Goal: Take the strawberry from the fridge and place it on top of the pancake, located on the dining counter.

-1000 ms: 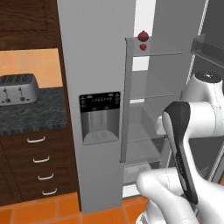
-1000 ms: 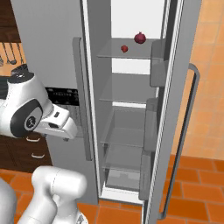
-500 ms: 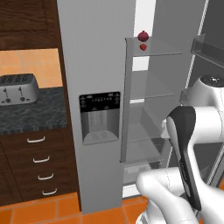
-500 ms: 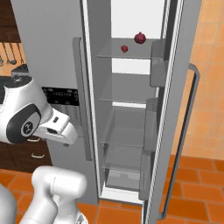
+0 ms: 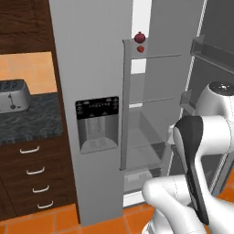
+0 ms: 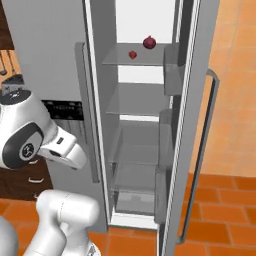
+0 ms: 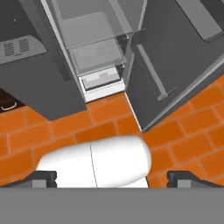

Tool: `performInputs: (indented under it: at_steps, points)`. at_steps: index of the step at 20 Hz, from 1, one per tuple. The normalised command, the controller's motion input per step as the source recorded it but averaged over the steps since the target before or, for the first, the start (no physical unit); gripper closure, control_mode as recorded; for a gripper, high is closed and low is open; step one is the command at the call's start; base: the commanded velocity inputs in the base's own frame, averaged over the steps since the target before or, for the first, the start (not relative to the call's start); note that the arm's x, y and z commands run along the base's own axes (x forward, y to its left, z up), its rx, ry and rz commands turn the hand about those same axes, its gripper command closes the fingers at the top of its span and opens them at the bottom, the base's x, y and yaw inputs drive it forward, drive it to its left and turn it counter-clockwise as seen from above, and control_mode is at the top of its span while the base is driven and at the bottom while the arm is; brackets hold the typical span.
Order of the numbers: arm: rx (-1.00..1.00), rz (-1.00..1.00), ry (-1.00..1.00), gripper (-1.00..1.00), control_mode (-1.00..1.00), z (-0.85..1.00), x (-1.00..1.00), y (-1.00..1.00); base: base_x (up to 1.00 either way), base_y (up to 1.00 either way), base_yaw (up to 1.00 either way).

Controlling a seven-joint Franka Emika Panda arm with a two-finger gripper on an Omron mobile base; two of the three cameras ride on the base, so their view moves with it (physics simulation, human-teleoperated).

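Below the gripper (image 7: 112, 177), which points down from the hand view, lies orange tiled floor (image 7: 65, 127); its two dark tips sit wide apart at the bottom corners, with nothing between them; ahead of it stands the fridge (image 5: 93, 68), right door (image 6: 187, 125) swung open, glass shelves bare in the lower part; far above the gripper's level, on the top shelf, rests the strawberry (image 6: 132, 54), tiny and bright red, just beside a larger dark maroon fruit (image 6: 149, 42); off to the gripper's left, past the closed fridge door with its black dispenser panel (image 5: 97, 123), a toaster (image 5: 13, 95) sits on a dark speckled counter (image 5: 32, 119) over drawers.
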Motion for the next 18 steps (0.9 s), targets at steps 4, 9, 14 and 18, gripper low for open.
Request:
performInputs:
  at_steps: [4, 9, 14, 18]
  points:
    - [0.0, 0.0, 0.0, -1.0, 1.0, 0.0, 0.0, 0.0, -0.01, 0.02, -0.26]
    - [0.0, 0.0, 0.0, -1.0, 1.0, 0.0, 0.0, 0.0, 0.76, 0.01, -0.02]
    - [0.0, 0.0, 0.0, -1.0, 1.0, 0.0, 0.0, 0.0, 0.56, -0.24, 0.02]
    - [0.0, 0.0, 0.0, -1.0, 1.0, 0.0, 0.0, 0.0, 0.12, -0.59, 0.02]
